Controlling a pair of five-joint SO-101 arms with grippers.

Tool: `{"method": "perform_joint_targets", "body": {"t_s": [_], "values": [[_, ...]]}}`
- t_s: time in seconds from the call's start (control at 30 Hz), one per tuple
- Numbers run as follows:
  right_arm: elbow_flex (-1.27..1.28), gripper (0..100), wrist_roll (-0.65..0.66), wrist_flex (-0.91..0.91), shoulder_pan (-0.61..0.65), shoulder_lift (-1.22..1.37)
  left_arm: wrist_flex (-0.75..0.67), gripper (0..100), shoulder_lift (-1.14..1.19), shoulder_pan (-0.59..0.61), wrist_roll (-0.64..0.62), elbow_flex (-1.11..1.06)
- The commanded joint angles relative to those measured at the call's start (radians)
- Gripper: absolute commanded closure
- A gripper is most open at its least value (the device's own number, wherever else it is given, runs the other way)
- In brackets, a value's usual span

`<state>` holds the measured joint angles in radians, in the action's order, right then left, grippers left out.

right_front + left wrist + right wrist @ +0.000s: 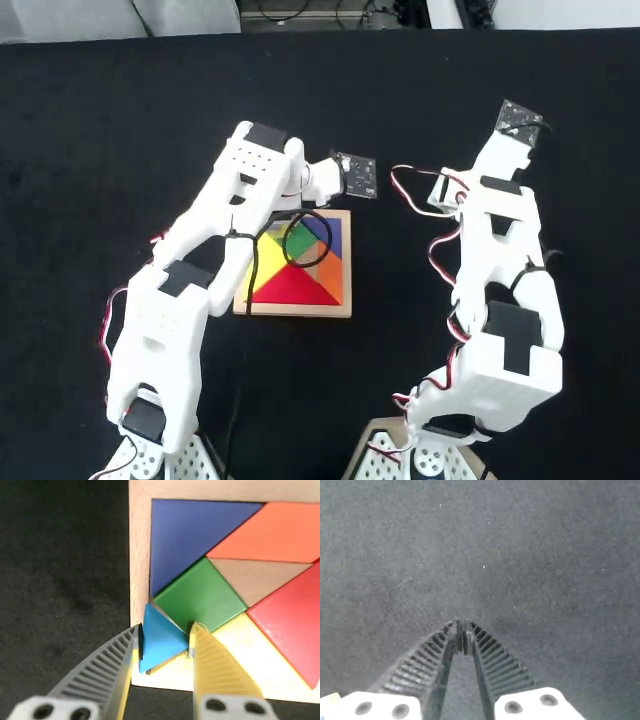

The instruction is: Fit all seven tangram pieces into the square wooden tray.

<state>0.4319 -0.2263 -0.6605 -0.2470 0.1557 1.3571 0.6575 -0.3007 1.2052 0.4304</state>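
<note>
At mid-table point(500, 100), nearer the left edge: tray point(300, 307), other pieces point(295, 285) flat inside, edge to edge. At its far left corner, between left gripper point(165, 630) fingers: small triangle point(162, 640). Well right, over bare table: right gripper point(461, 627).

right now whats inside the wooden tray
Six pieces lie flat: dark blue, orange, green, tan, red, yellow. The light blue triangle in the left end effector hides the last gap.
</note>
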Motion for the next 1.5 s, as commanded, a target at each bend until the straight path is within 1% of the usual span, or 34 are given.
{"method": "perform_joint_targets", "body": {"t_s": [0.0, 0.2, 0.3, 0.4, 0.43, 0.53, 0.67, 0.8, 1.0, 1.13, 1.23, 1.47], "values": [[-0.05, 98.6, -0.005, 0.021, 0.005, -0.008, -0.006, 86, -0.014, 0.013, 0.002, 0.028], [-0.05, 98.6, -0.003, 0.021, 0.006, -0.007, -0.006, 86, -0.009, 0.064, -0.006, 0.104], [-0.05, 98.6, -0.003, 0.023, 0.006, -0.007, -0.046, 86, 0.04, 0.061, -0.005, 0.084], [-0.05, 98.6, -0.003, 0.025, 0.006, -0.005, -0.044, 86, 0.083, 0.051, -0.008, 0.087], [-0.05, 98.6, -0.003, 0.025, 0.006, -0.005, -0.032, 86, 0.086, 0.041, -0.008, 0.084], [-0.05, 98.6, -0.003, 0.026, 0.006, -0.005, 0.063, 86, 0.086, 0.001, -0.008, 0.105], [-0.05, 98.6, -0.003, 0.028, 0.006, -0.005, 0.155, 86, 0.087, -0.039, -0.008, 0.199], [-0.05, 98.6, -0.003, 0.026, 0.006, -0.005, 0.166, 86, 0.098, -0.035, -0.008, 0.266], [-0.05, 98.6, -0.003, 0.026, 0.006, -0.005, 0.169, 86, 0.086, -0.005, -0.009, 0.28], [-0.05, 98.6, -0.003, 0.026, 0.006, -0.005, 0.253, 86, 0.086, -0.004, -0.069, 0.298], [-0.05, 98.6, -0.003, 0.026, 0.006, -0.005, 0.327, 86, 0.086, -0.01, -0.075, 0.32], [-0.05, 98.5, -0.003, 0.026, 0.006, -0.005, 0.348, 86, 0.098, -0.015, -0.08, 0.334]]}}
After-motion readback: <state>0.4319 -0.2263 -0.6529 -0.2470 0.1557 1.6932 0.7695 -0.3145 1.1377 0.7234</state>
